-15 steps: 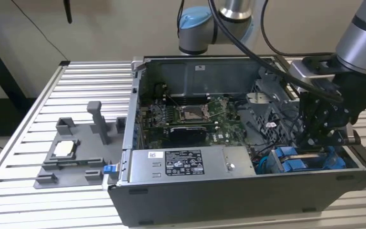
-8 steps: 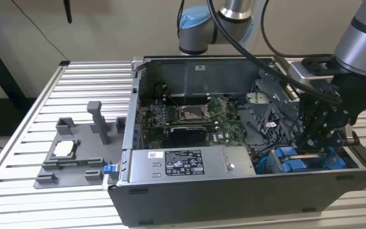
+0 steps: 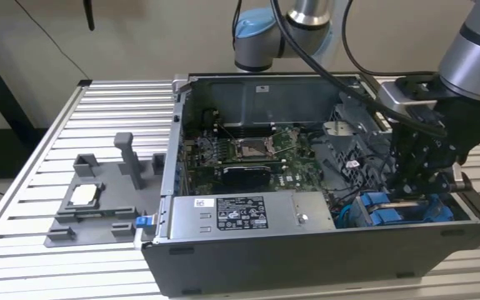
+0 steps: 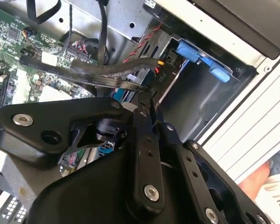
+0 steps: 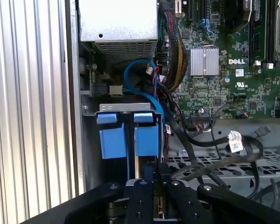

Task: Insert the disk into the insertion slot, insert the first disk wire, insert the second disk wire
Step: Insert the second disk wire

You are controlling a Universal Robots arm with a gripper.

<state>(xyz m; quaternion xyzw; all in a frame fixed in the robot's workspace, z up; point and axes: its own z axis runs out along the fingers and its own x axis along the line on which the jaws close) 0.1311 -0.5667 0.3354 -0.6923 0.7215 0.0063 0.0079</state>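
**Down in the case's lower right corner, the tool works at the drive bay**

Over at the lower right of the exterior view, the tool [image 3: 421,186] hangs low inside the open computer case [image 3: 324,262], right above the blue clips [image 3: 379,209] that mark the end of the insertion slot [image 3: 399,215]. The case sits on a slatted counter [image 3: 65,125], with a grey fixture [image 3: 98,200] off to the exterior view's left.

From the second wrist view, the fingers [image 4: 147,135] look drawn together on the end of a flat black wire [image 4: 107,74], which runs away over the motherboard [image 4: 14,70]. I'd call it pinched on that wire's plug, though the contact point is partly hidden by the linkage. Beyond it the slot's grey walls and blue clips [image 4: 203,58] sit toward the upper right of that frame.

Whether the disk already lies in the bay, I cannot tell.

My judgement is that a wire is being seated now. Doing that well means keeping the plug square to its socket, pressing straight along the bay, and letting no loose cable [image 5: 144,95] get trapped underneath.
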